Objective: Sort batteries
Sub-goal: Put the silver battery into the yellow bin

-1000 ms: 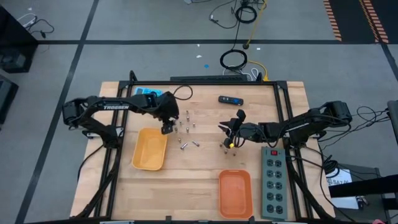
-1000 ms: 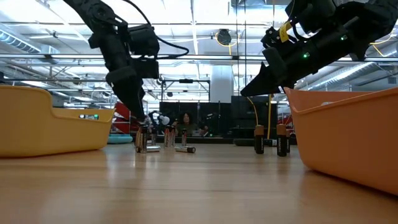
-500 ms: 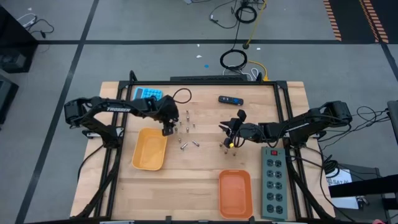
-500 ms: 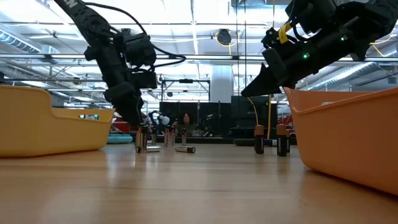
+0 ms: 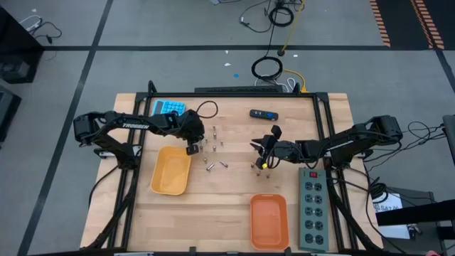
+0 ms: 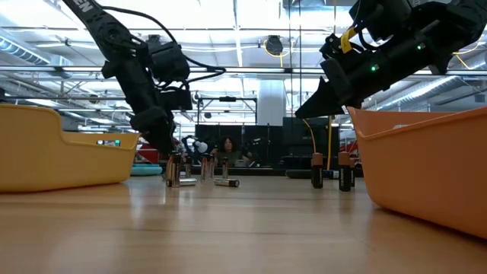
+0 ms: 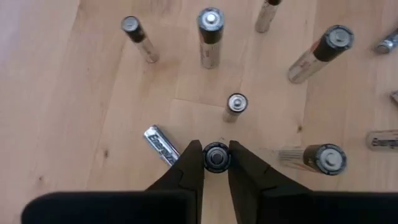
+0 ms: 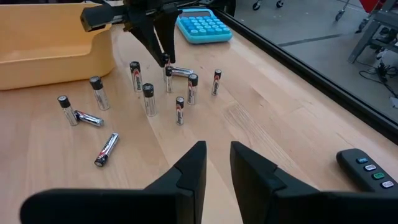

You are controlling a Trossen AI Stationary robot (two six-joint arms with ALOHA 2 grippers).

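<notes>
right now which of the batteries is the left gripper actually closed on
The upright battery pinched between the left gripper's fingertips, seen end-on in the left wrist view. The other batteries stand or lie apart on the table, untouched.

A pale wooden table (image 5: 213, 206) with a black metal frame along its edges carries everything here. A yellow plastic tray (image 5: 170, 171) sits on its left half, and an orange plastic tray (image 5: 269, 221) sits near the front edge, to the right of centre. Just beside the orange tray lies a grey power strip (image 5: 313, 208) with a red switch. Towards the back edge rest a light-blue calculator (image 5: 167, 107) and a black-and-blue oblong remote (image 5: 263, 114). Between the trays, small silvery cylindrical batteries (image 8: 147, 99) are scattered on the bare wood, most standing upright and a few lying flat (image 8: 106, 149).
</notes>
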